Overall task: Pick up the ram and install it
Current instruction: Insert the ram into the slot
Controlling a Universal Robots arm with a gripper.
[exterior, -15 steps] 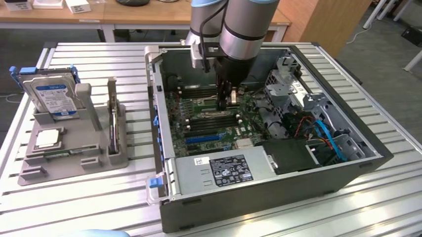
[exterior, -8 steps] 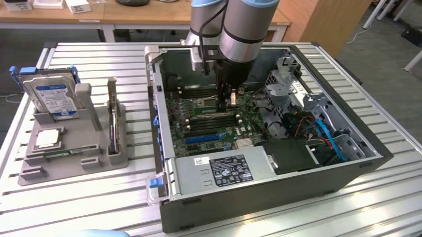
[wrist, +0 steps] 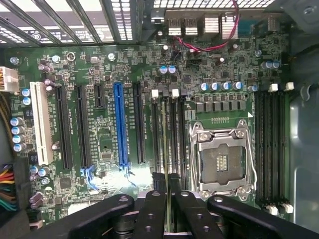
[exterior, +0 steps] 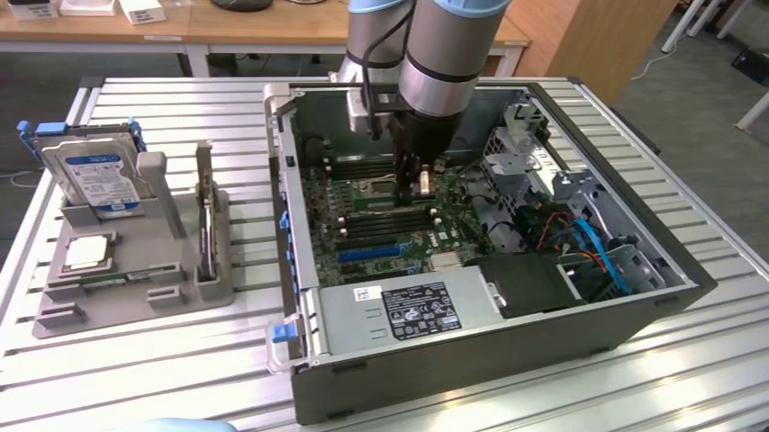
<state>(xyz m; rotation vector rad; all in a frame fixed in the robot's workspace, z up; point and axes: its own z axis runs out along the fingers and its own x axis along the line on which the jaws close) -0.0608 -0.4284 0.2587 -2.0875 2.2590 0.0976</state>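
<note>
Green and edge-on: the ram, a long, narrow, thin circuit-board stick, is clamped between my two black perforated fingers. My gripper is clenched on it, one finger pressed to each flat face.

Position, wrist view: the ram's edge lines up with the bank of long black memory slots on the green motherboard. This bank lies just beside the square silver-framed processor socket, between it and the long blue expansion slot. The socket is bare, with its contact field showing. A second bank of black memory slots runs along the socket's far side.

I cannot tell whether the ram's lower edge touches a slot or hangs just above it.

Position, exterior view: my gripper reaches down inside the open black tower case, over the middle of the board. The case lies on its side on a slatted metal table.

On the exterior view's left, near the case but apart from it, stands a grey plastic holder. It carries an upright silver hard drive with a blue label and a small square silver processor chip, lying flat.
</note>
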